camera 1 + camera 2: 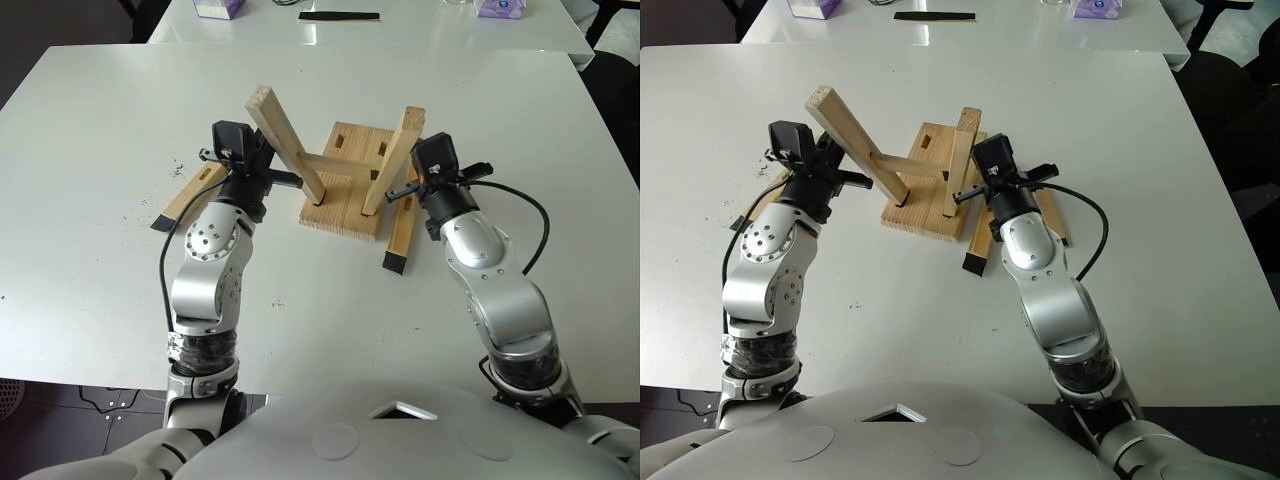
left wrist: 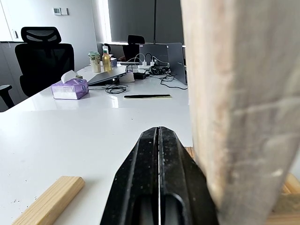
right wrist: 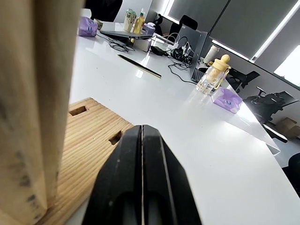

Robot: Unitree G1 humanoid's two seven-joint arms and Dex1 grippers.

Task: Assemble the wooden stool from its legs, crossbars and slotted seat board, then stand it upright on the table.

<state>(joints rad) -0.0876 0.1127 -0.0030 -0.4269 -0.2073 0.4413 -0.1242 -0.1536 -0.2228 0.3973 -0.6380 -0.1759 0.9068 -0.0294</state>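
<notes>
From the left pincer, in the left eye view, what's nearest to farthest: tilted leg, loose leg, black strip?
1. Tilted leg, right beside the left pincer.
2. Loose leg, flat on the table, farther left.
3. Black strip, away on the far table.

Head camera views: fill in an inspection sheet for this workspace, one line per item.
Surface: white table.
Job's things: seat board lies flat; left standing leg and right standing leg slant up from it, joined by a crossbar; a loose leg lies left of the board, a second loose leg right of it.
Clutter: dark specks on the table's left side.
Grippers: left gripper, jaws shut, beside the left standing leg; right gripper, jaws shut, beside the right standing leg.
Cables: black cable loops off the right arm; a second cable runs along the left arm.
Surroundings: second table behind with a tissue box and a black strip.
</notes>
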